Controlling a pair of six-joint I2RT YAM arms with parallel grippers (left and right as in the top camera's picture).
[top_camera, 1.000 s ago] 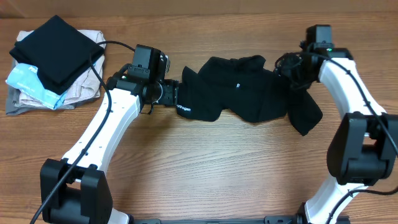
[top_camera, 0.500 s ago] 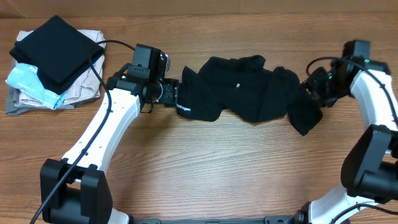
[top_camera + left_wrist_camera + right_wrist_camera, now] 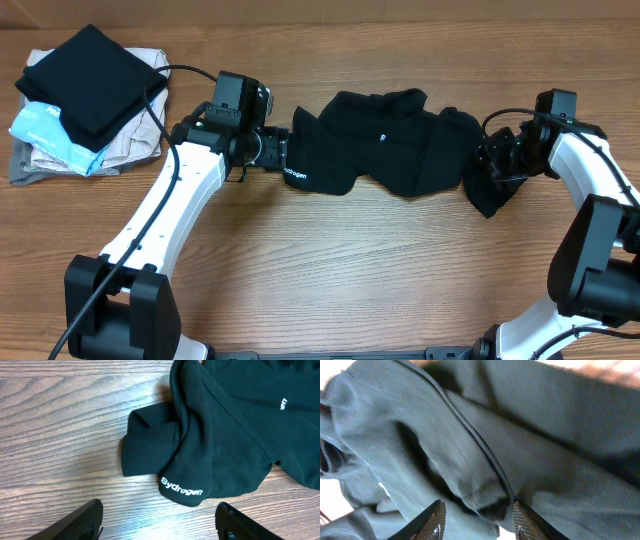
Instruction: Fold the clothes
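Overhead, the black shirt (image 3: 380, 150) lies crumpled in the upper middle of the frame on the wooden tabletop (image 3: 330, 270), with its long axis running left to right, the left pincer (image 3: 283, 152) at its left end and the right pincer (image 3: 492, 165) at its right end. In the left wrist view, that pincer (image 3: 159, 512) is spread wide over bare wood grain with nothing in it, and the soft matte knit sits just ahead, upper right, a rolled edge with white lettering (image 3: 182, 489) nearest. In the right wrist view, fine-ribbed fabric fills the frame and a seamed ridge is bunched between the fingertips (image 3: 434, 519), but I cannot tell whether it is pinched or merely bracketed.
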